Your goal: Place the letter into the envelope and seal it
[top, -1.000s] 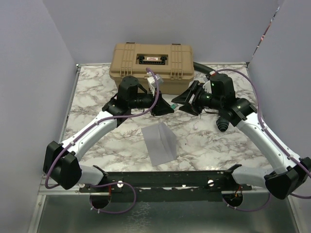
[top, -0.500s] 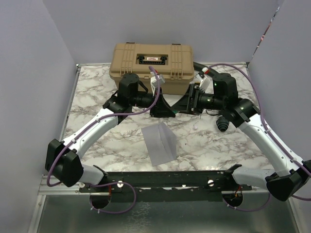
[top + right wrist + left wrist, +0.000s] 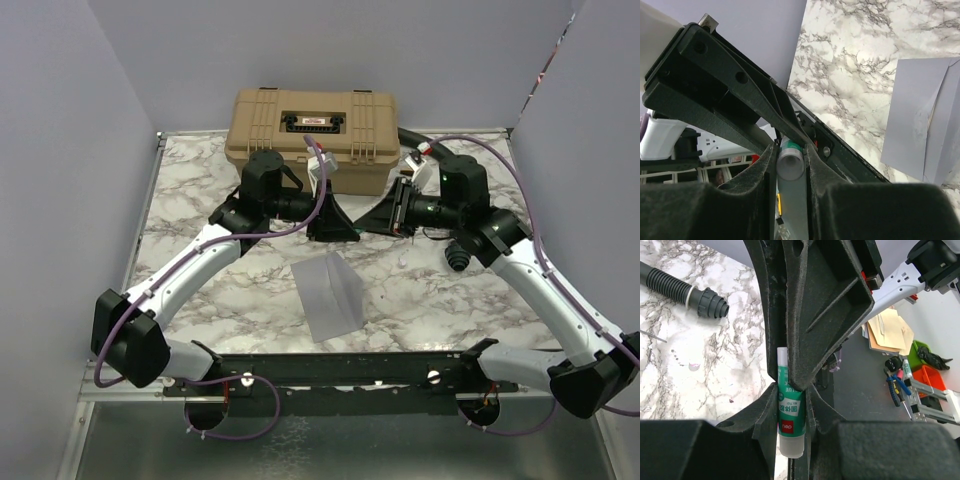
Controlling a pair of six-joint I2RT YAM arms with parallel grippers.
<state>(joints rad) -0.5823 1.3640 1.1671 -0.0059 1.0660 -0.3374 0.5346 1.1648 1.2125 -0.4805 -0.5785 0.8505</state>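
Left gripper [image 3: 790,390] is clenched on a green-and-white glue stick [image 3: 790,417]. Right gripper [image 3: 790,150] pinches the same stick's other end, so the two meet at mid-frame in the top view. Just below them, the envelope [image 3: 330,293] lies on the marble table [image 3: 190,180].

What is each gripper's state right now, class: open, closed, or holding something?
Left gripper: closed on the green-and-white plastic glue stick.
Right gripper: closed around the same glue stick's other end.
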